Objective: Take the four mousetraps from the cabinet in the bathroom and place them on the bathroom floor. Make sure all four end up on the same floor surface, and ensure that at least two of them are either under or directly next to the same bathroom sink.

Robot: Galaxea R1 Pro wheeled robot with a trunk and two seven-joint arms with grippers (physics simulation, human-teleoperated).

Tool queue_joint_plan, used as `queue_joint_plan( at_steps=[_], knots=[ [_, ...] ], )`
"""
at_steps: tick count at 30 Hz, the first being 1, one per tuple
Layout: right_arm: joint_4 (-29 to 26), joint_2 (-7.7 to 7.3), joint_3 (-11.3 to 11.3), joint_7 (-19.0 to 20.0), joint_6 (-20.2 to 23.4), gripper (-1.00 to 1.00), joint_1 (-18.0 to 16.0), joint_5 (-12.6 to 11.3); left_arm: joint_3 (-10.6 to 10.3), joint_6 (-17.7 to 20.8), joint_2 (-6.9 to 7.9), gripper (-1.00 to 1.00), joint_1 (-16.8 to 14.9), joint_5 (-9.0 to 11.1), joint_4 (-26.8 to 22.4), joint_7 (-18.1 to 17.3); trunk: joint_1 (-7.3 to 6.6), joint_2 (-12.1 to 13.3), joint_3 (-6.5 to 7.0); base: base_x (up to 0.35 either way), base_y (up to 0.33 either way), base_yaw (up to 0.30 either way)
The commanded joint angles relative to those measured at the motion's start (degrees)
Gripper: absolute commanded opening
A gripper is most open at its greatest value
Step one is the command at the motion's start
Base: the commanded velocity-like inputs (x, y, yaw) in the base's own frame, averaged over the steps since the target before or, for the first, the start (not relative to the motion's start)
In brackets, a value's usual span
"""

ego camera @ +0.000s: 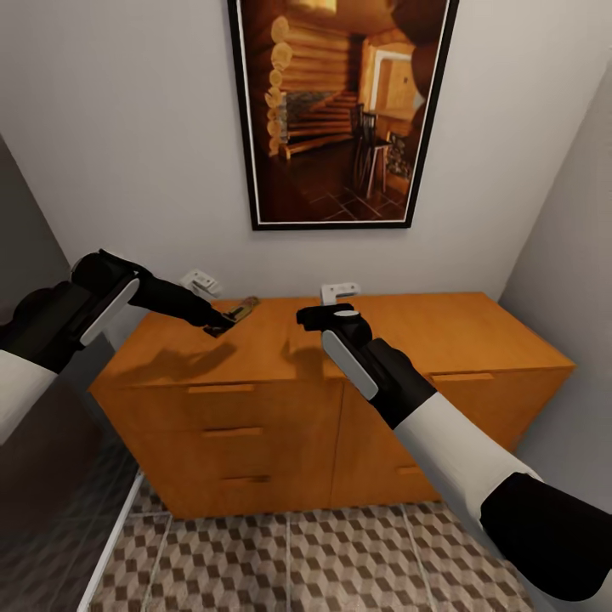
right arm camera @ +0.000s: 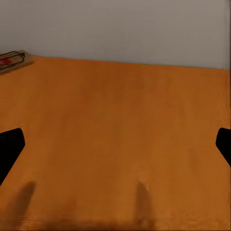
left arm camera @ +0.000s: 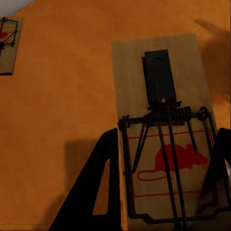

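The orange-brown cabinet [ego camera: 442,340] stands against the wall ahead, all drawers closed. My left gripper [ego camera: 223,323] hovers over its top near the back left and is shut on a mousetrap [ego camera: 243,308], which is tilted slightly off the wood. The left wrist view shows that mousetrap [left arm camera: 163,125] between the two dark fingers [left arm camera: 98,192], with its red mouse print and wire spring visible. A second mousetrap [left arm camera: 6,44] lies flat on the cabinet top farther off. My right gripper [ego camera: 319,316] hangs open over the middle of the top, and the second mousetrap [right arm camera: 12,60] lies by the wall.
The cube-patterned bathroom floor [ego camera: 340,561] runs in front of the cabinet. A dark glass shower partition [ego camera: 51,501] closes the left side and a grey wall [ego camera: 569,280] the right. A framed picture [ego camera: 340,110] hangs above; two white parts of my grippers show below it.
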Motion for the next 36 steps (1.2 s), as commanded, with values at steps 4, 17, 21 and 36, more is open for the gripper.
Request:
queue_joint_plan(
  at_steps=[4, 17, 21, 36],
  knots=[
    [-0.22, -0.01, 0.15, -0.60, 0.09, 1.00, -0.05, -0.53, -0.09, 0.10, 0.04, -1.00, -0.08, -0.10, -0.04, -0.04, -0.04, -0.04, -0.06, -0.335, 0.000, 0.000],
    [-0.29, 0.07, 0.15, -0.60, 0.10, 1.00, -0.04, -0.43, 0.02, 0.10, 0.29, -1.00, -0.08, -0.07, -0.08, -0.04, -0.04, -0.04, -0.06, -0.064, 0.000, 0.141],
    [-0.29, 0.07, 0.15, -0.60, 0.10, 1.00, -0.04, -0.43, 0.00, 0.10, 0.29, -1.00, -0.08, -0.07, -0.06, -0.04, -0.04, -0.04, -0.06, -0.001, 0.000, 0.287],
    [-0.21, 0.17, 0.15, -0.62, 0.10, 1.00, -0.04, -0.55, -0.12, 0.10, 0.38, -1.00, -0.04, -0.07, 0.10, -0.04, -0.04, -0.04, -0.06, 0.000, 0.000, 0.224]
  ],
)
